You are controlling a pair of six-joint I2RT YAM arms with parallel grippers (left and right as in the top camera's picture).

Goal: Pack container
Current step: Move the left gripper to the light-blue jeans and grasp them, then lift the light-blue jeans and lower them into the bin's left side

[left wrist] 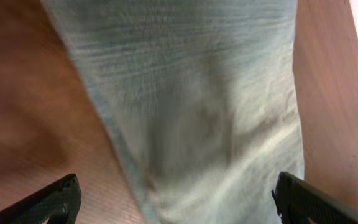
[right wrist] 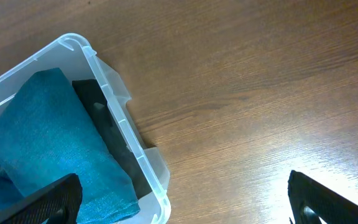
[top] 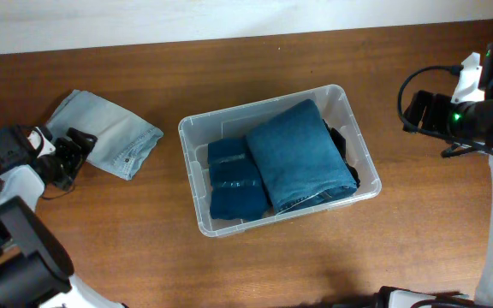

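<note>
The clear plastic container (top: 359,152) sits mid-table. It holds folded blue jeans (top: 302,154), a darker blue folded piece (top: 234,184) and a black item (top: 341,145) at its right wall. Its corner also shows in the right wrist view (right wrist: 120,118). A folded light-blue denim garment (top: 114,128) lies on the table at the left. My left gripper (top: 68,154) is open right at the garment's left edge; in the left wrist view the cloth (left wrist: 197,106) fills the space between the fingers (left wrist: 176,199). My right gripper (right wrist: 182,199) is open and empty, off to the container's right.
The wooden table (top: 418,222) is bare brown wood around the container. A pale wall strip runs along the far edge (top: 229,17). The right arm's body and cables (top: 460,111) stand at the right edge.
</note>
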